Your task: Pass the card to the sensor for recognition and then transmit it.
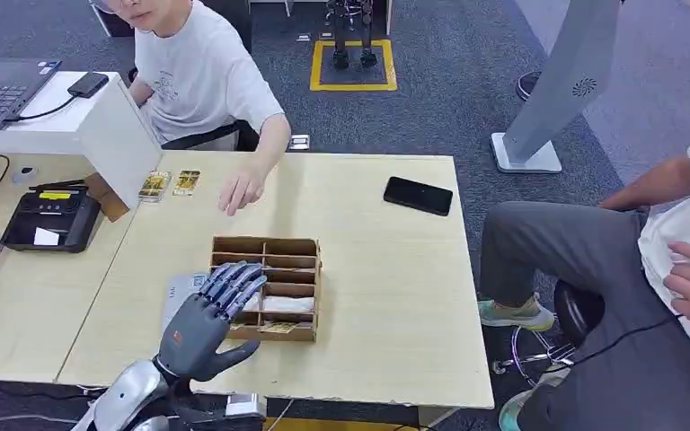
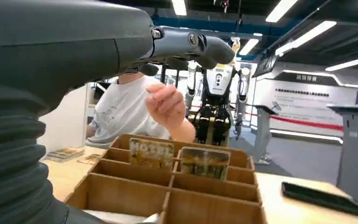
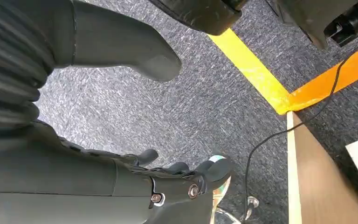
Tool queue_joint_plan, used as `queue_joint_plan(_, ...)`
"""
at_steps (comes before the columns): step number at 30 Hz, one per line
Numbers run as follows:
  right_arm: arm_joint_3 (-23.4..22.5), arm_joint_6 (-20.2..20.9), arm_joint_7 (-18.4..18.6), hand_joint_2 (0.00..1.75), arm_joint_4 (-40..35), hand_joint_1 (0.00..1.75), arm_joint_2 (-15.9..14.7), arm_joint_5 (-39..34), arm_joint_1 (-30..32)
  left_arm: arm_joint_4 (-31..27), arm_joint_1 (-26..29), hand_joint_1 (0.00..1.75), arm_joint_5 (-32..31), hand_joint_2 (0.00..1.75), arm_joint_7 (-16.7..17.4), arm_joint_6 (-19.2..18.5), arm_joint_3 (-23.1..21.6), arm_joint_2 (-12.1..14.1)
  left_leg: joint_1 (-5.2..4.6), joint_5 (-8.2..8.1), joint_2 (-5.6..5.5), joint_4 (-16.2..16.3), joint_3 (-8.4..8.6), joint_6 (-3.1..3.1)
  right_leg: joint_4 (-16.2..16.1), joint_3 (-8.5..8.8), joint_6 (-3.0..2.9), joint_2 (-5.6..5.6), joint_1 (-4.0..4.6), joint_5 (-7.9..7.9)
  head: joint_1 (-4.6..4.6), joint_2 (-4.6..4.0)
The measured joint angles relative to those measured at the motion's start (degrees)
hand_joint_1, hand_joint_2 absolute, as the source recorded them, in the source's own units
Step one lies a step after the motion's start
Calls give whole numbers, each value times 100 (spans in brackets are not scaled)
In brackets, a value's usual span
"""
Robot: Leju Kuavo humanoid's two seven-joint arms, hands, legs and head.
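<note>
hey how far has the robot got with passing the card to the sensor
Nothing looks done yet. In hand: the left hand hovers open over the wooden divider box, where cards stand in slots. Left: gripping a card, presenting it to the sensor and transmitting it. The right hand hangs over the carpet.

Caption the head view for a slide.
Left hand open above the card box; a person's hand is raised above the table.

My left hand is dark grey, with blue-tinted fingers and a small orange mark. A silver forearm follows. My right hand shows ribbed grey cover and screws.
</note>
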Motion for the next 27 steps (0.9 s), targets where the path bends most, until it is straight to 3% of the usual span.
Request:
queue_joint_plan(12, -24, 0, -50, 175, 0, 0, -4, 15, -1, 116, 333, 0, -408, 175, 225, 417, 129, 243, 0, 0, 0, 0, 0, 0, 0, 0, 0, -1, 0, 0, 0, 0)
queue_joint_plan(27, -28, 2, -72, 175, -2, 0, -13, 101, -10, 461, 330, 0, -1034, 175, 671, 669, 326, 186, -1, 0, -1, 0, 0, 0, 0, 0, 0, -1, 0, 0, 0, 0)
